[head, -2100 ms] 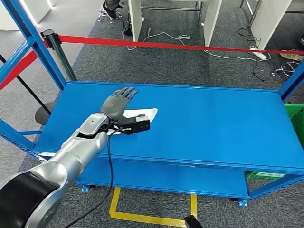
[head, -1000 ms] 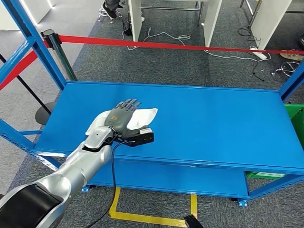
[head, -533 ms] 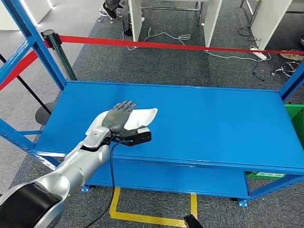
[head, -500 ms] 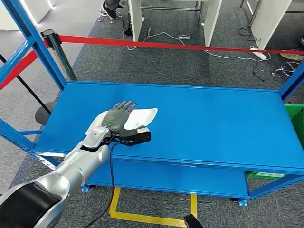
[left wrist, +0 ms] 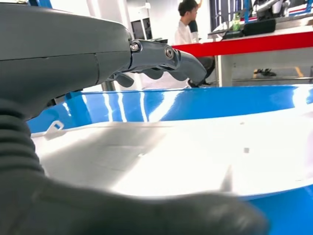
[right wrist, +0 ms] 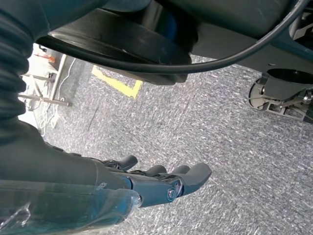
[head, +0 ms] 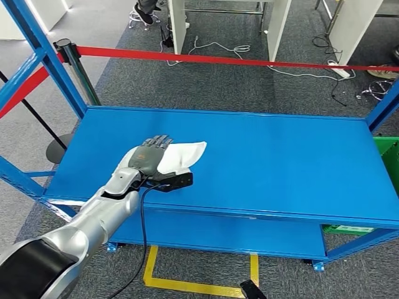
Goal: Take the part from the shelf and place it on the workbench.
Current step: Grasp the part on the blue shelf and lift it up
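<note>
The white flat part (head: 184, 154) lies on the blue shelf top (head: 282, 162), left of its middle. My left hand (head: 146, 156) lies over the part's left end, fingers stretched out across it. In the left wrist view the part (left wrist: 184, 152) sits between the dark fingers (left wrist: 166, 56) on one side and the thick thumb (left wrist: 147, 220) on the other. A gap shows between the fingers and the part's surface. My right hand (right wrist: 155, 181) hangs over the grey carpet with its fingers loosely extended and holds nothing.
Blue shelf uprights (head: 42, 59) stand at the left, and one corner post (head: 383, 106) at the right. A red barrier tape (head: 235, 60) and its stanchion (head: 70, 53) run behind the shelf. A green bin (head: 390, 156) sits at the right edge. Yellow floor marking (head: 197, 286) lies below. A person (left wrist: 186, 22) sits far behind.
My left hand has drawn back a little toward the left along the part during the last second. The part itself has not shifted.
</note>
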`<state>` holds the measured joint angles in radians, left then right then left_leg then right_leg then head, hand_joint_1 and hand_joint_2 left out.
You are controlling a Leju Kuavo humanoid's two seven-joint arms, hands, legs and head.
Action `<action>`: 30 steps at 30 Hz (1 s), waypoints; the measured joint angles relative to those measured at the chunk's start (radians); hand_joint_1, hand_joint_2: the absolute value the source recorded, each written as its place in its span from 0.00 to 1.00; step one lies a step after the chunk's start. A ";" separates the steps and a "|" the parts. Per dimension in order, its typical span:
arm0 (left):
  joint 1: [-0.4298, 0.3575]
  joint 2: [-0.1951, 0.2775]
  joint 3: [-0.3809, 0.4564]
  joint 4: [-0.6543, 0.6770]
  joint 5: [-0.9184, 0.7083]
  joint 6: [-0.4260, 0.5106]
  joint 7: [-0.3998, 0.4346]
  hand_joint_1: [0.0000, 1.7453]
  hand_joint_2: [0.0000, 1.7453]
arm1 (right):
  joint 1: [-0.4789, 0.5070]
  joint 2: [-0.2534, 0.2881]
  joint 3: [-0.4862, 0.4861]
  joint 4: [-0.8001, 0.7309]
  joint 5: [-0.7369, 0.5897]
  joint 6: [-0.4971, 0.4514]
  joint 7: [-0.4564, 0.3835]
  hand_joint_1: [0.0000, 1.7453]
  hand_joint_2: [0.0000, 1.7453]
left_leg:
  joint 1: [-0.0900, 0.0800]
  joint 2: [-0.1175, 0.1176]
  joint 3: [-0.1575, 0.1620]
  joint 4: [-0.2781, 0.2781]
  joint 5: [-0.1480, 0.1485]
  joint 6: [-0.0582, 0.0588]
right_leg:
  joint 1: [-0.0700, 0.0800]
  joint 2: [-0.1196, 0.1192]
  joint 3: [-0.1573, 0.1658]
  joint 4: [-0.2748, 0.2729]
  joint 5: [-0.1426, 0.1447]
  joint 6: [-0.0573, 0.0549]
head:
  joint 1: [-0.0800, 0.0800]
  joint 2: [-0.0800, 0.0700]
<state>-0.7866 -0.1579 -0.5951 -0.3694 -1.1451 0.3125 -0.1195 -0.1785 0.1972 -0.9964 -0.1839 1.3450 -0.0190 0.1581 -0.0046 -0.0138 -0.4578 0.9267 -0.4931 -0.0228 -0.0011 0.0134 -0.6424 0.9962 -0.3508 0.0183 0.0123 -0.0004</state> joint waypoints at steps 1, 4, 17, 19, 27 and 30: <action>0.000 0.002 0.000 0.002 0.000 -0.001 0.001 0.00 1.00 | -0.001 0.000 0.000 0.000 0.001 0.000 0.000 0.00 1.00 | 0.000 0.000 0.000 0.000 0.000 0.000 | 0.000 0.000 0.000 0.000 0.000 0.000 | 0.000 0.000; 0.000 0.006 0.000 0.008 0.000 -0.006 0.004 0.00 1.00 | -0.003 0.001 0.000 0.000 0.002 0.002 0.001 0.00 1.00 | 0.000 0.000 0.000 0.000 0.000 0.000 | 0.000 0.000 0.000 0.000 0.000 0.000 | 0.000 0.000; -0.018 0.026 0.000 0.030 0.000 -0.028 0.013 0.00 1.00 | -0.013 0.011 0.000 0.000 0.004 0.008 0.002 0.00 1.00 | 0.000 0.000 0.000 0.000 0.000 0.000 | 0.000 0.000 0.000 0.000 0.000 0.000 | 0.000 0.000; -0.025 0.027 0.000 0.033 0.001 -0.033 0.014 0.00 1.00 | -0.014 0.013 0.000 0.000 0.004 0.008 0.002 0.00 1.00 | 0.000 0.000 0.000 0.000 0.000 0.000 | 0.000 0.000 0.000 0.000 0.000 0.000 | 0.000 0.000; -0.035 0.031 0.001 0.038 0.002 -0.043 0.018 0.00 1.00 | -0.014 0.017 0.000 0.000 0.004 0.010 0.004 0.00 1.00 | 0.000 0.000 0.000 0.000 0.000 0.000 | 0.000 0.000 0.000 0.000 0.000 0.000 | 0.000 0.000; -0.036 0.032 0.001 0.039 0.004 -0.050 0.020 0.21 1.00 | -0.014 0.018 0.000 0.000 0.005 0.010 0.004 0.00 1.00 | 0.000 0.000 0.000 0.000 0.000 0.000 | 0.000 0.000 0.000 0.000 0.000 0.000 | 0.000 0.000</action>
<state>-0.8221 -0.1257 -0.5937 -0.3305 -1.1409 0.2626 -0.0990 -0.1924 0.2154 -0.9960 -0.1839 1.3497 -0.0088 0.1623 -0.0046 -0.0139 -0.4577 0.9267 -0.4930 -0.0229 -0.0011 0.0132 -0.6423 0.9963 -0.3508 0.0183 0.0122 -0.0004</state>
